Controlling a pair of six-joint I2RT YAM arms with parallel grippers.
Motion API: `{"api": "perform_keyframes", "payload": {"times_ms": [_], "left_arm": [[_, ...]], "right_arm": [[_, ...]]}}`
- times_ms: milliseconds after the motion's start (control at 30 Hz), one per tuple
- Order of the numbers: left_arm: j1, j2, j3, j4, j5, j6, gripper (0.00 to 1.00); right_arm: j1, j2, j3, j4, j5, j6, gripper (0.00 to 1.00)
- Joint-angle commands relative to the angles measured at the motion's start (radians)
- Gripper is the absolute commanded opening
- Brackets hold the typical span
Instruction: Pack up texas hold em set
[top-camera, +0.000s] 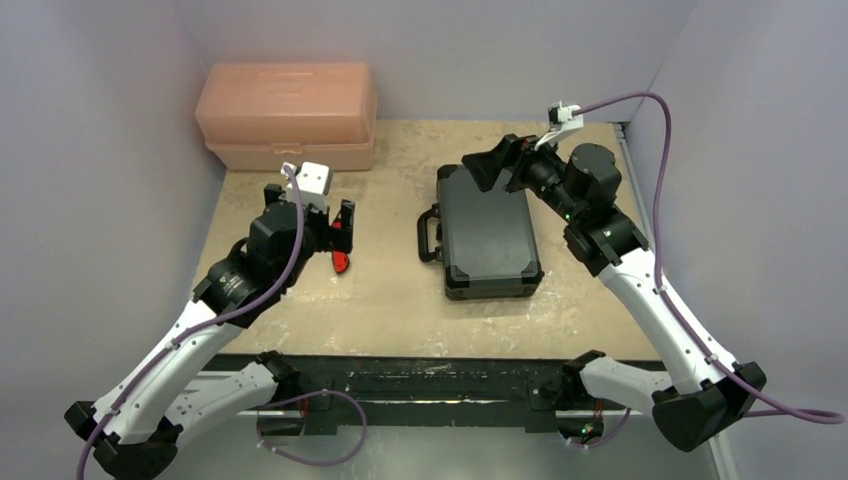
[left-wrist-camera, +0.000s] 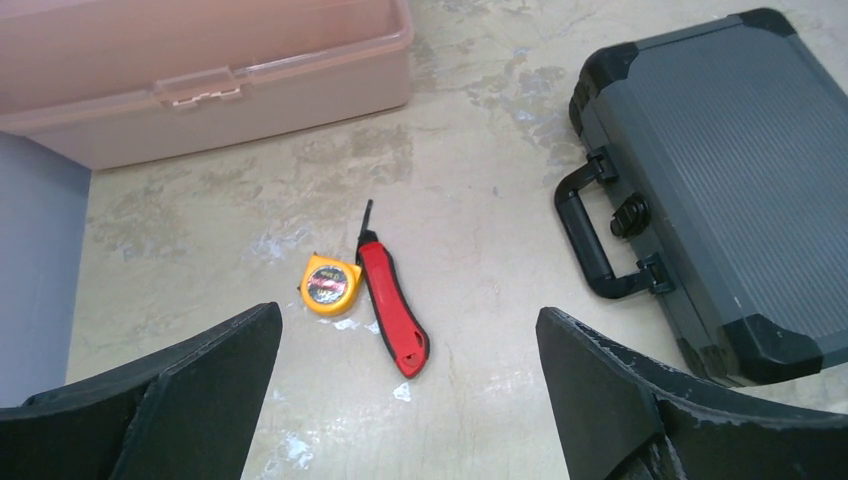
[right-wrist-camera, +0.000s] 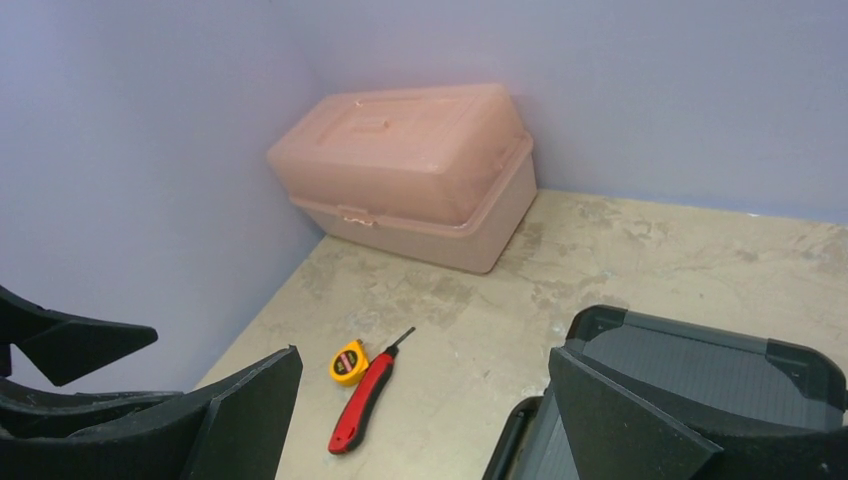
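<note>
Ribbed black case lies shut on the mottled bench, loop handle facing left; left hand and right hand both gape apart, holding nothing.

A closed peach plastic box is set in the far left corner of the tabletop. Nearer, a red folding knife is laid flat, and a small yellow tape measure is placed just beside it.
</note>
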Motion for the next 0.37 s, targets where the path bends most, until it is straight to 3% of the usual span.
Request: {"api": "perform_keyframes", "payload": {"times_ms": [0,333], "left_arm": [[0.005,-0.022,-0.031,-0.008,-0.027,0.027,1.00],[0.004,-0.077,-0.045,-0.010,-0.022,0.044,1.00]], "right_arm": [[0.001,-0.036,-0.017,0.075,-0.044,0.023,0.99],[0.001,-0.035,0.000,0.030,-0.010,0.031,0.99]]}}
